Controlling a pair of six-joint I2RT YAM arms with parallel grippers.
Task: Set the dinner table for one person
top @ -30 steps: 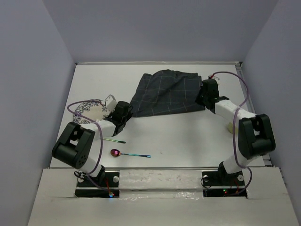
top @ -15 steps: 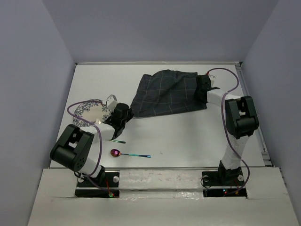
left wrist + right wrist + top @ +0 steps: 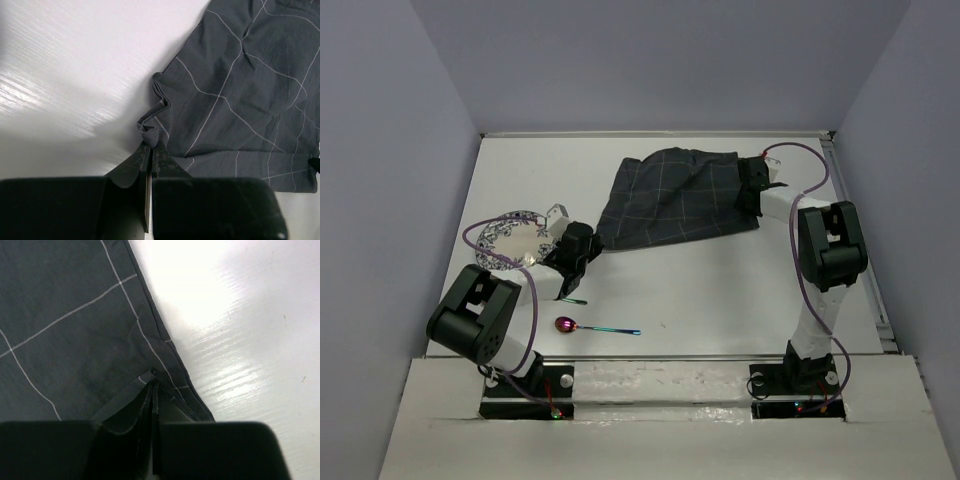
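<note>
The dark grey checked placemat (image 3: 680,198) lies partly rumpled on the far middle of the white dinner table (image 3: 710,290). My left gripper (image 3: 586,240) is shut on the placemat's near left corner, which bunches at the fingertips in the left wrist view (image 3: 150,134). My right gripper (image 3: 751,186) is shut on the placemat's right edge, pinching a fold of its hem in the right wrist view (image 3: 152,376). Both grippers sit low at the tabletop.
A blue-patterned plate (image 3: 506,236) lies at the left, with a small pale object (image 3: 557,212) beside it. A purple-bowled spoon (image 3: 566,324) and another thin utensil (image 3: 566,299) lie near the front left. Walls enclose the table.
My right arm has reached forward and to the left and its gripper has come down to the table with the placemat's edge. My left gripper has shifted slightly toward the near left, still holding its corner.
</note>
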